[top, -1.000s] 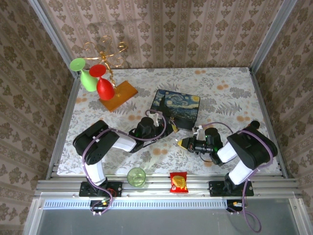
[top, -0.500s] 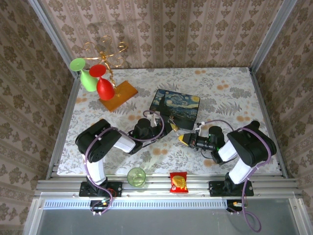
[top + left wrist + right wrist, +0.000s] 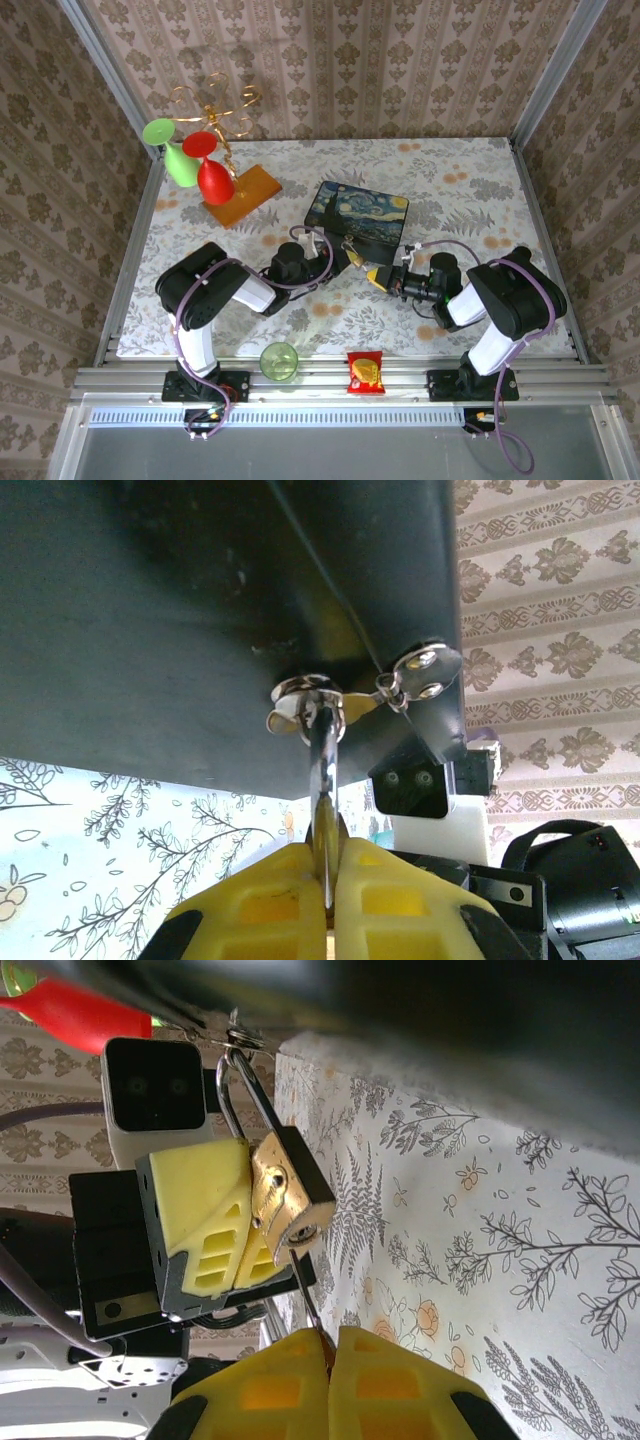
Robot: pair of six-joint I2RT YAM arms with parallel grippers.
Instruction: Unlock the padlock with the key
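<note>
Overhead, both arms meet just in front of the Starry Night box [image 3: 358, 212] on the floral desk [image 3: 460, 170]. The left fingers [image 3: 347, 255] and right fingers [image 3: 379, 276] sit almost tip to tip, and what they hold is too small to read here.

From the left wrist, the left fingers are pressed shut on the brass padlock [image 3: 326, 832]. Its silvery shackle [image 3: 323, 752] rises into the box's clasp ring [image 3: 305, 692].

From the right wrist, the right fingers are clamped on the thin key [image 3: 305, 1295], whose tip is at the keyhole in the padlock's underside. How deep it sits cannot be told.

The key is slender and pinched only at its end. A turn off the keyhole's axis could bend it, let it slip between the pads, or pop it out. Pushing too hard could twist the hanging padlock in the left grip or drag the box.
</note>
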